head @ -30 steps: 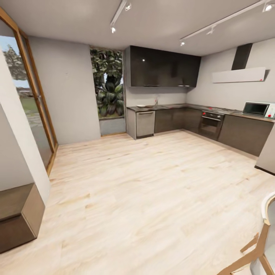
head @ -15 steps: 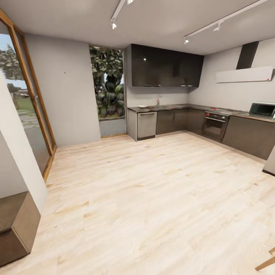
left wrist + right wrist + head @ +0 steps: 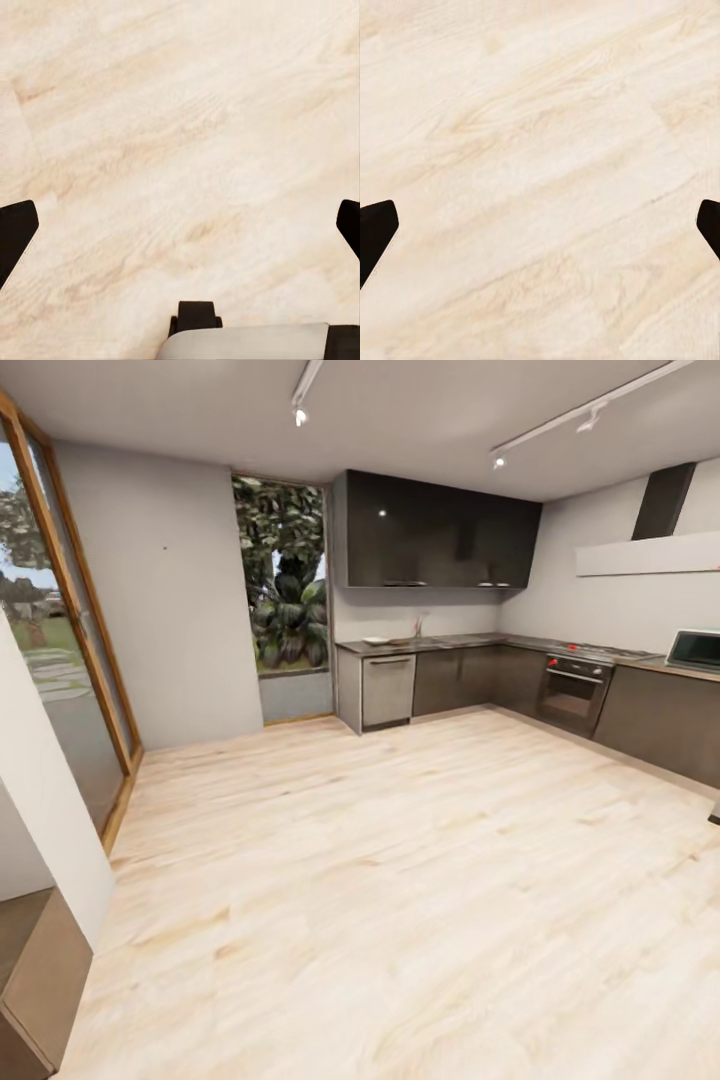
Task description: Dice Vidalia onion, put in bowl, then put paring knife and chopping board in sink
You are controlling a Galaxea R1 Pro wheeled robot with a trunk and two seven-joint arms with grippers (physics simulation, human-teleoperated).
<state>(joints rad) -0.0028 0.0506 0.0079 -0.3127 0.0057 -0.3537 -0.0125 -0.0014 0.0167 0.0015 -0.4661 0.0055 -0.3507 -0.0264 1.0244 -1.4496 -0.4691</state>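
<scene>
The kitchen is seen from across a pale wooden floor [image 3: 400, 880], so the robot is judged to be in transit. The countertop [image 3: 470, 642] runs along the far wall; the sink [image 3: 410, 641] is barely made out by its tap, and the onion is too small to tell. Two grippers, the left gripper [image 3: 180, 225] and the right gripper [image 3: 540, 225], are carried spread apart and empty over the floor, presumably ready for grasping. One oven [image 3: 573, 693] and one microwave [image 3: 698, 650] are counted.

Pale woodgrain floor [image 3: 400, 880], dark grey cabinets [image 3: 460, 675], perhaps glossy black wall cupboards [image 3: 435, 530]
</scene>
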